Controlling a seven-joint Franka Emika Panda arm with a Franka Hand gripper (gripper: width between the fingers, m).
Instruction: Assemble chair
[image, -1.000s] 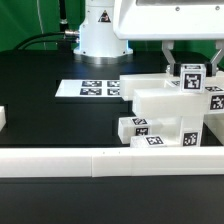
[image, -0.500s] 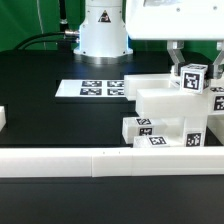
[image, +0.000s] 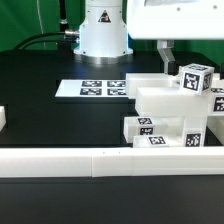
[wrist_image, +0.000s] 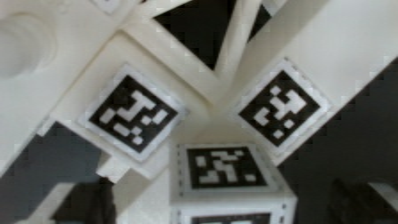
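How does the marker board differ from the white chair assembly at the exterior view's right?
The marker board lies flat and thin on the table; the chair assembly stands tall and blocky. The board sits near the robot base; the assembly sits against the front rail. Both are white with black-and-white tags.

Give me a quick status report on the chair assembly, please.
Gripper above the chair, jaw state unclear. Tagged cube sits atop. Nothing in the way.

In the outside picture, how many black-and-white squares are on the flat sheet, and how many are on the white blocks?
Tags on the marker board: 4
Tags showing on the chair pieces, as far as I can make out: 9
Total: 13
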